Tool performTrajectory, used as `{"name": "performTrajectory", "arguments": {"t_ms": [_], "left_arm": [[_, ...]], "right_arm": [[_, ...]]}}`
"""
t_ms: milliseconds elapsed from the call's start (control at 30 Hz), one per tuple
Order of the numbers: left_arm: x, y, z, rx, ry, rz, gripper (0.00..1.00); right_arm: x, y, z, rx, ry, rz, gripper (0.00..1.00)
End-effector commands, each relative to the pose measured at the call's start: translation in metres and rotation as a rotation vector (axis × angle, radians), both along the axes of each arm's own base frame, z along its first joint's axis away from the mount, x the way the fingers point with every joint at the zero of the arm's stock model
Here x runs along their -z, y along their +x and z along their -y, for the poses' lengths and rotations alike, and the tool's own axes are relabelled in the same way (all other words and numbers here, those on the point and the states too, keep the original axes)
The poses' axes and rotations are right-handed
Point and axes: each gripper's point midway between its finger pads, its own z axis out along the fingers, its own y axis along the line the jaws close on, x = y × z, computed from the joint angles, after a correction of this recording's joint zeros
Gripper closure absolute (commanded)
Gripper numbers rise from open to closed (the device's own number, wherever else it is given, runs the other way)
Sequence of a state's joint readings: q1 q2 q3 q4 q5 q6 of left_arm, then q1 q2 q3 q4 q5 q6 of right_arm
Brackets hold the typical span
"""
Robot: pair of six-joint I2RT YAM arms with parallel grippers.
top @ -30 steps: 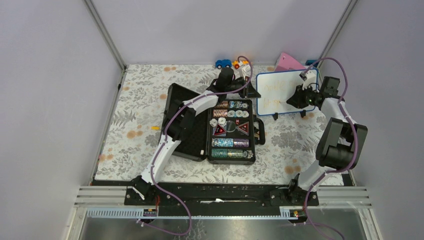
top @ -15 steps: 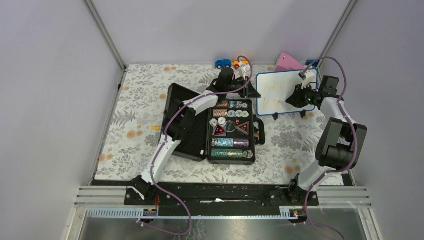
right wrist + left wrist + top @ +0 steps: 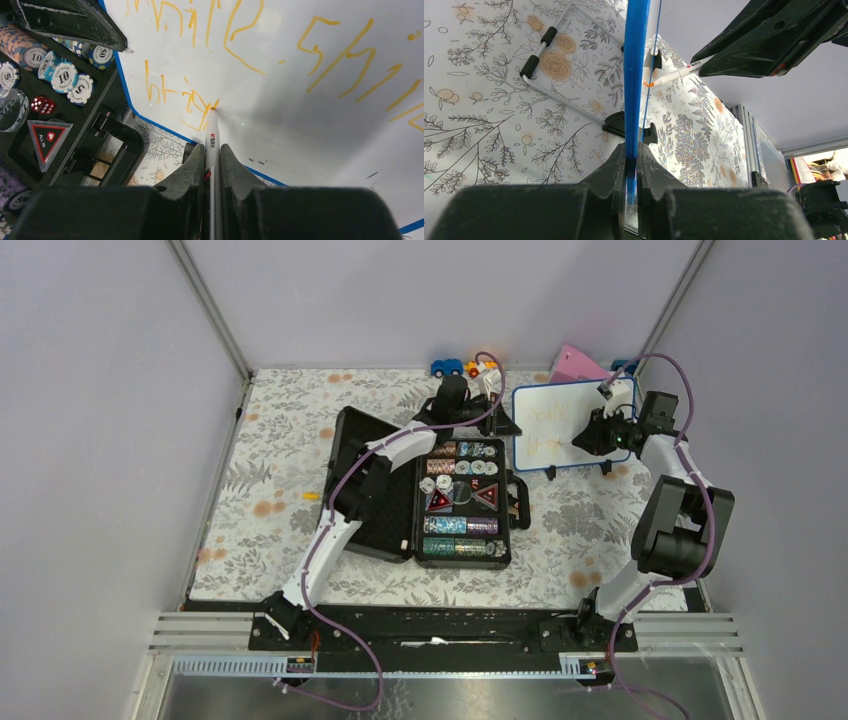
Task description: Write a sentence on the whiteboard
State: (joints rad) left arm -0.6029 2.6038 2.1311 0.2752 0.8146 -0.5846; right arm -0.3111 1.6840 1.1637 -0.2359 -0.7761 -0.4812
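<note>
The whiteboard (image 3: 548, 425), white with a thin blue frame and black feet, stands at the back right of the table. My left gripper (image 3: 512, 423) is shut on its left blue edge (image 3: 634, 75). My right gripper (image 3: 588, 437) is shut on a white marker (image 3: 210, 145) whose orange tip touches the board's lower left. The sentence (image 3: 240, 30) shows as orange strokes in two rows across the board; the lower row (image 3: 192, 102) ends at the tip. The marker also shows in the left wrist view (image 3: 679, 74).
An open black case of poker chips (image 3: 460, 500) lies just left of the board. A pink wedge (image 3: 578, 364) and small toy cars (image 3: 462, 367) sit at the back wall. The cell's side walls are close to the right arm (image 3: 680, 510).
My right gripper and the marker have stayed still on the lower part of the board. The left arm and the board have not moved.
</note>
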Motion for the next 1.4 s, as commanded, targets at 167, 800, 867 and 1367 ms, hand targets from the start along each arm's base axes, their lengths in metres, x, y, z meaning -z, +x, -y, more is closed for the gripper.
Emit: {"name": "performTrajectory", "arguments": {"t_ms": [167, 800, 867, 1367], "left_arm": [[-0.034, 0.007, -0.010, -0.013, -0.025, 0.034, 1.00], [-0.034, 0.007, -0.011, -0.012, -0.025, 0.036, 1.00], [-0.034, 0.007, -0.011, -0.013, -0.025, 0.033, 1.00], [-0.035, 0.007, -0.011, -0.014, -0.025, 0.037, 1.00]], "right_arm": [[-0.015, 0.014, 0.022, 0.044, -0.071, 0.065, 1.00], [-0.008, 0.005, 0.018, 0.024, -0.057, 0.046, 1.00], [-0.005, 0.003, 0.018, 0.022, -0.056, 0.036, 1.00], [0.006, -0.014, 0.011, 0.003, -0.057, 0.020, 1.00]]}}
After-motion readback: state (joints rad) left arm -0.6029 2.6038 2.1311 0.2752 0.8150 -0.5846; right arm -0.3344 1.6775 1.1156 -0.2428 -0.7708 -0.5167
